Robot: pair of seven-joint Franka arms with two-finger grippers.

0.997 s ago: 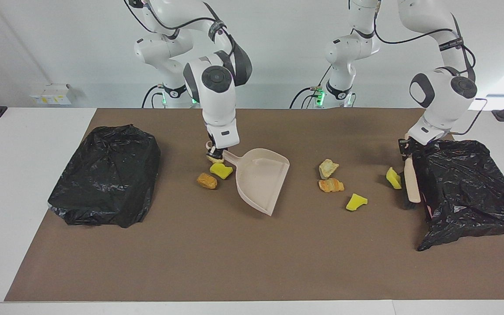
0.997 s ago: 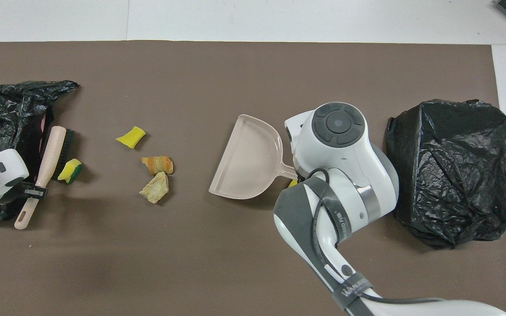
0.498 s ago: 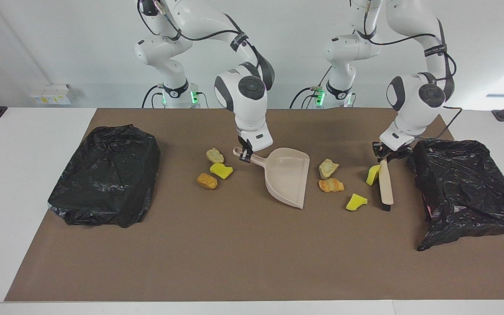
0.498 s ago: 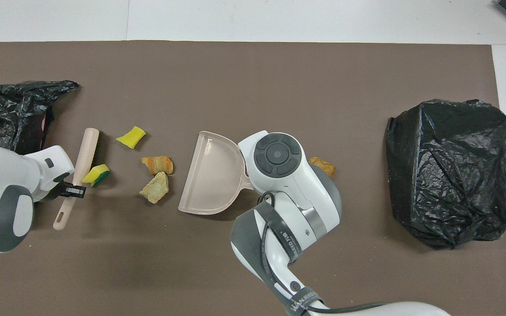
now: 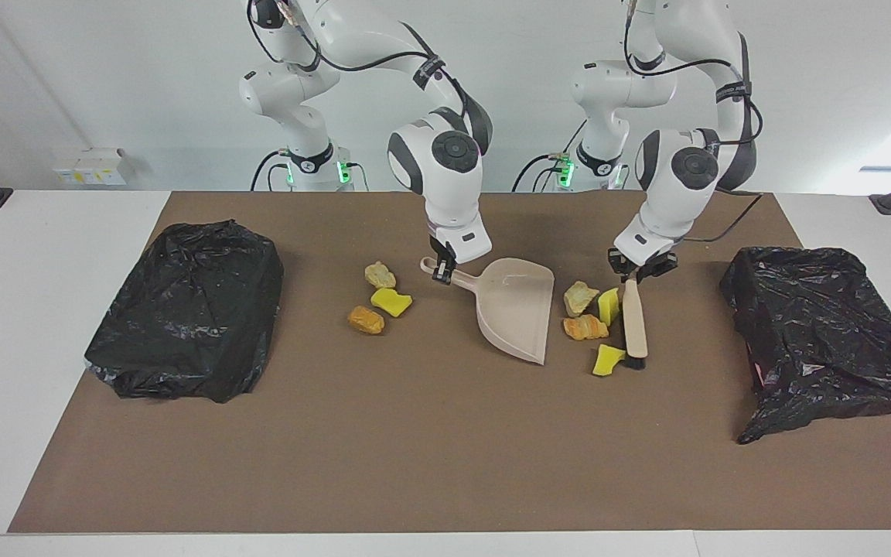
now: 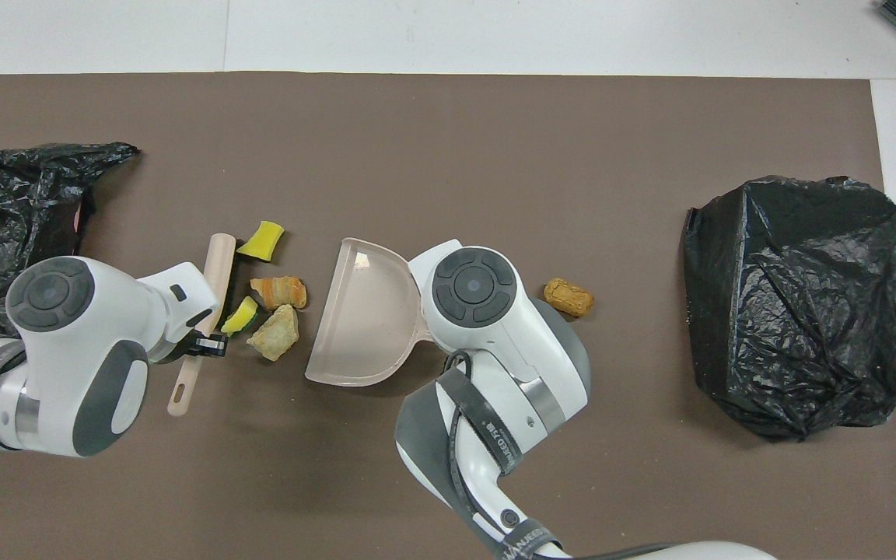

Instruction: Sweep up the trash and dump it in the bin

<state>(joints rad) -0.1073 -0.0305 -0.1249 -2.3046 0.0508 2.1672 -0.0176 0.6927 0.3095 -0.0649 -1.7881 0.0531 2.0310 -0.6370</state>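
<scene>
- Facing view: the right gripper (image 5: 441,272) has its jaws clamped on the handle of the beige dustpan (image 5: 517,316), which lies flat on the brown surface (image 5: 430,433) with its mouth toward the left arm's end.
- The left gripper (image 5: 634,276) has its jaws closed on the handle of the brush (image 5: 634,325), whose bristle end rests on the surface.
- Four pieces of trash lie between brush and pan: a tan lump (image 5: 580,297), an orange piece (image 5: 585,328), a yellow sponge chunk (image 5: 609,305) touching the brush, and another yellow chunk (image 5: 608,360) by the bristles.
- Three more sit beside the pan's handle, toward the right arm's end: a cream lump (image 5: 380,274), a yellow chunk (image 5: 391,302) and an orange lump (image 5: 366,319). That makes seven pieces.
- Two black bin bags (image 5: 186,309) (image 5: 824,336) lie at the two ends of the surface.
- Overhead view: the brush (image 6: 207,299) lies parallel to the pan's open edge (image 6: 362,315), the four pieces bunched in the gap; only one orange lump (image 6: 568,297) of the other three shows past the right arm.
- To sweep well, I judge the brush should stay low and square to the pan's mouth, driving all four in together, while the pan's lip is held down so nothing slides beneath; the chunk at the bristle tip could slip past the end.
</scene>
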